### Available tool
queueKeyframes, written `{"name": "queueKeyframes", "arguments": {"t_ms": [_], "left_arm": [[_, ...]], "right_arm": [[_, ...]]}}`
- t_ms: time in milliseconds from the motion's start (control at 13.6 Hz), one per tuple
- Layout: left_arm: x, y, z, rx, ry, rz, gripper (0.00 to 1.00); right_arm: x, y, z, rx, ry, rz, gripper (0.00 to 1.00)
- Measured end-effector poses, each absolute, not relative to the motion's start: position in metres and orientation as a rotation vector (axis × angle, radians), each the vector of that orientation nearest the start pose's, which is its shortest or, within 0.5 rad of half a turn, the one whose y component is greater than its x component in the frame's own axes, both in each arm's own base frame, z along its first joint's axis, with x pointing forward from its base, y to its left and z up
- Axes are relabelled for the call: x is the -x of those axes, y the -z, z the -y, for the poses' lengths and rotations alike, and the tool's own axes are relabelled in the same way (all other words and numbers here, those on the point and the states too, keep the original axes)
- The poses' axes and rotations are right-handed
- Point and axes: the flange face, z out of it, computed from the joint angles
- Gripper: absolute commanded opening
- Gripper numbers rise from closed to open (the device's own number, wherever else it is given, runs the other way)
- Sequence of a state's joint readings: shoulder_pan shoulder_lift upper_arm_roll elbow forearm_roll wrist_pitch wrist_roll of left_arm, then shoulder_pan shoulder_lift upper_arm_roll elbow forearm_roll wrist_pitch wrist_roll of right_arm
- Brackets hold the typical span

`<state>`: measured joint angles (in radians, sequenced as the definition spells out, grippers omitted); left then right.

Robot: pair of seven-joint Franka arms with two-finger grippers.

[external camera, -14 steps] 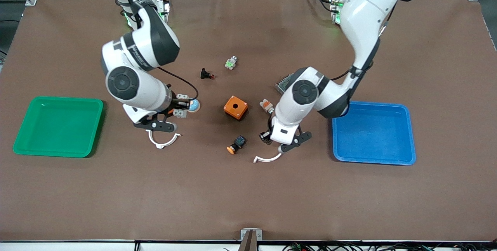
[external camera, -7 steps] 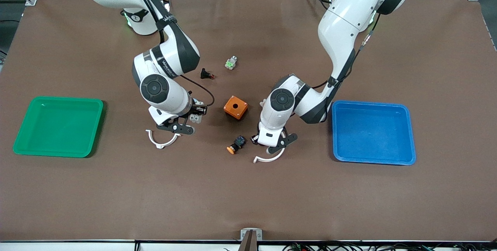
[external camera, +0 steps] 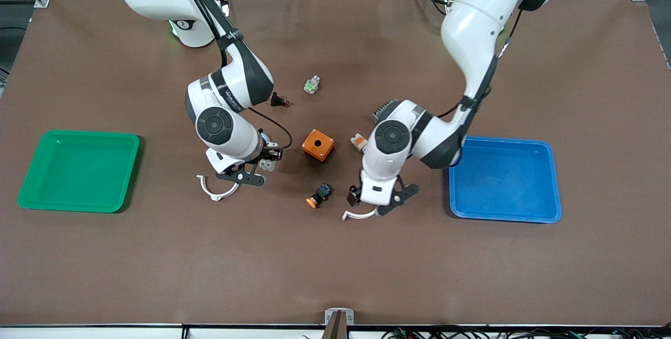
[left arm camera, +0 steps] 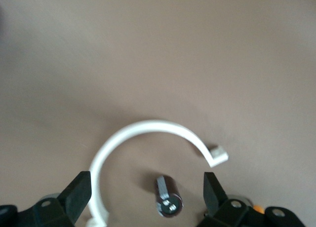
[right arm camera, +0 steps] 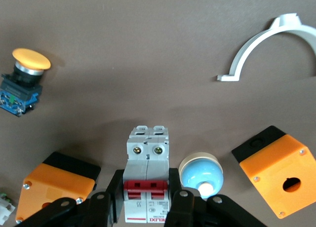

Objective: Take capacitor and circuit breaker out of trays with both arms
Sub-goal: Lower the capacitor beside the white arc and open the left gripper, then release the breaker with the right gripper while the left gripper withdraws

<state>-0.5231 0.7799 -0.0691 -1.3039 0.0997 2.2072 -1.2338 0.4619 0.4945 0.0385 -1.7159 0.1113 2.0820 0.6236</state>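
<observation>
The capacitor (left arm camera: 168, 200), a tiny dark cylinder with a lighter end face, lies on the mat inside the curve of a white C-shaped clip (left arm camera: 148, 128). My left gripper (left arm camera: 145, 190) is open, with one finger on each side of the capacitor and clear of it. In the front view the left gripper (external camera: 373, 200) hides the capacitor. The breaker (right arm camera: 146, 158) is a white block with red levers. My right gripper (right arm camera: 146, 185) is shut on its sides. In the front view the right gripper (external camera: 270, 156) is beside the orange box (external camera: 317, 145).
A green tray (external camera: 78, 171) sits at the right arm's end and a blue tray (external camera: 503, 179) at the left arm's end. An orange-capped pushbutton (external camera: 318, 196), a blue dome button (right arm camera: 201, 173), two white clips (external camera: 217, 190) (external camera: 359, 215) and several small parts lie mid-table.
The right arm has moved a little toward the orange box. The left gripper has shifted a little nearer the front camera, onto the white clip.
</observation>
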Motion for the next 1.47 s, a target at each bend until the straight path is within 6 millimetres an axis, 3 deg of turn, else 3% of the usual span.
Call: {"name": "queueKeyframes", "arguments": {"t_ms": [147,368,515,662,735,809,882,1029,1250,1397,1471], "left_arm": [[-0.65,-0.347,0.366,3.006,0.196,0.937,1.0],[-0.662,-0.432,0.286,2.939,0.216,0.874,1.0],[-0.659,-0.479,0.238,2.926,0.177,0.834,1.0],[-0.647,-0.518,0.206,2.925,0.14,0.76,1.0],[-0.641,-0.534,0.193,2.929,0.129,0.711,1.0],[-0.637,-0.547,0.182,2.936,0.122,0.668,1.0],[-0.632,-0.558,0.171,2.941,0.115,0.636,1.0],[-0.619,-0.58,0.149,2.957,0.108,0.555,1.0],[-0.586,-0.61,0.088,2.988,0.09,0.396,1.0],[-0.561,-0.623,0.057,3.008,0.084,0.327,1.0],[-0.551,-0.627,0.05,3.02,0.079,0.305,1.0]], "right_arm": [[-0.568,-0.275,-0.325,3.092,-0.255,-0.291,0.19],[-0.567,-0.247,-0.329,3.098,-0.268,-0.293,0.19],[-0.567,-0.24,-0.331,3.098,-0.265,-0.291,0.21],[-0.567,-0.239,-0.33,3.098,-0.265,-0.293,0.26],[-0.567,-0.239,-0.33,3.099,-0.264,-0.295,0.31],[-0.568,-0.239,-0.329,3.099,-0.263,-0.298,0.59],[-0.569,-0.239,-0.328,3.1,-0.262,-0.301,0.94],[-0.569,-0.24,-0.328,3.099,-0.261,-0.299,1.0],[-0.568,-0.245,-0.329,3.105,-0.282,-0.295,1.0],[-0.568,-0.272,-0.326,3.116,-0.323,-0.293,1.0],[-0.568,-0.298,-0.321,3.122,-0.346,-0.297,1.0]]}}
